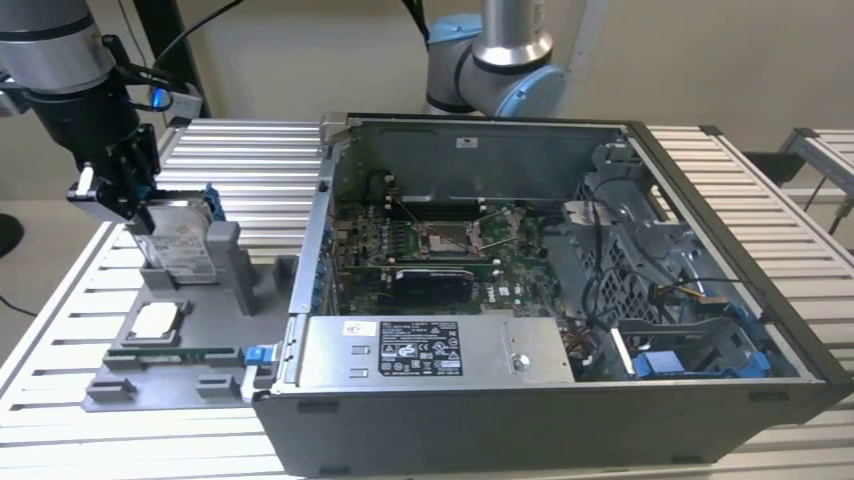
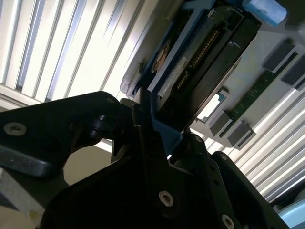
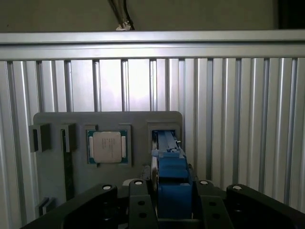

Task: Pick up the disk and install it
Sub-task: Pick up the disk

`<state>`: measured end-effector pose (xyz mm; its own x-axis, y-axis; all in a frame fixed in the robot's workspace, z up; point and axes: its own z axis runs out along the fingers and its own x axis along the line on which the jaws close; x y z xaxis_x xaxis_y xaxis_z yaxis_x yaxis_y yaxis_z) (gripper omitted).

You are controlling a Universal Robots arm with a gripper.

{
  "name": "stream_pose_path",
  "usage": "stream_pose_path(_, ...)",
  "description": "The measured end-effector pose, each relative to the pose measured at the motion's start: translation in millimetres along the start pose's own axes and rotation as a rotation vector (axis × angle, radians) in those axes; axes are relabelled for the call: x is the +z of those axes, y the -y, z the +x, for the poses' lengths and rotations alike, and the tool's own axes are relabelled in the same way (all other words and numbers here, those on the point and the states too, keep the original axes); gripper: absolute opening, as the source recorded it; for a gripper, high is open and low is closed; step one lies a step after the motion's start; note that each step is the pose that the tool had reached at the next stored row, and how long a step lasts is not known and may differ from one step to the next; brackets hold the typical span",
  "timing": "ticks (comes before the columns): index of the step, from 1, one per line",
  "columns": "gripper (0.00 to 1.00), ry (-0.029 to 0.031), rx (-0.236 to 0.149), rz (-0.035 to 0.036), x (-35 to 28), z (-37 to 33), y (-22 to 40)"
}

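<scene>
The disk [image 1: 180, 240], silver-grey with a white label and a blue carrier, stands on edge in the upright slot of the grey fixture plate [image 1: 200, 360] at the exterior view's left. My gripper [image 1: 138, 200] comes down on its upper end. In the first wrist view the black fingers [image 3: 138, 200] press both sides of the blue carrier [image 3: 171, 176], so my gripper [image 3: 169, 202] is shut on it. The second wrist view shows the disk [image 2: 200, 62] edge-on, its connector row visible, running out from my gripper [image 2: 159, 136]. Whether it has left the slot I cannot tell.
A small square silver chip [image 1: 156, 322] lies in a socket on the fixture plate, seen also as the chip [image 3: 107, 147]. The open computer case [image 1: 534, 260] lies to the exterior view's right, with a grey stickered box [image 1: 420, 350] and blue drive bays [image 1: 681, 360]. A second arm [image 1: 501, 60] stands behind.
</scene>
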<state>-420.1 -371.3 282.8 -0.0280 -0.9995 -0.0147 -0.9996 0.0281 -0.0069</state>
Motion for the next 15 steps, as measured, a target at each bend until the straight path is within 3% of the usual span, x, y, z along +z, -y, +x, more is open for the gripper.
stream_pose_path(7, 0.0, -0.0007, 0.0, -0.0002, -0.4, 0.0, 0.1)
stream_pose_path(15, 0.0, -0.0006, 0.0, -0.0003, -10.5, -0.2, 0.1)
